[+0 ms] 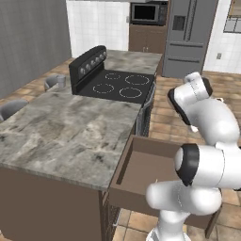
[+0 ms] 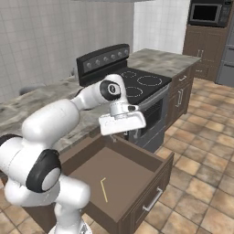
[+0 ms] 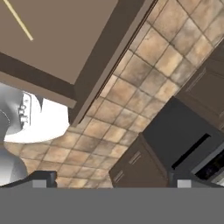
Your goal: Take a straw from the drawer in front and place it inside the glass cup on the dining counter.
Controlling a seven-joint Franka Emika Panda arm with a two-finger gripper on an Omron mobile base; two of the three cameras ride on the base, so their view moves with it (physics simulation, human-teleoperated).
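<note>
The drawer (image 2: 119, 183) stands pulled out of the dark brown base below the marble dining surface (image 1: 61, 132), its front panel and silver handle (image 2: 152, 200) toward the tiled floor (image 2: 201, 183). On its flat brown bottom lies the straw (image 2: 104, 189), a thin yellowish stick resting flat near the middle, apart from all four walls; in the hand view the same straw (image 3: 18, 20) crosses the top left corner, slanting over the drawer's floor. The pincer (image 2: 119, 122) hangs above the back part of the open drawer, well clear of the straw, and holds nothing; its two dark tips barely poke up at the bottom of the hand view, far apart near the left and right sides, so the fingers stand fully spread. The hand camera looks down past the drawer's front panel at the tiles and a dark appliance front (image 3: 183, 135) across the floor. The glass cup (image 1: 60, 80) sits upright on the far left part of the dining surface, near the back panel of the black stovetop (image 1: 120, 86), well apart from the drawer and the arm
</note>
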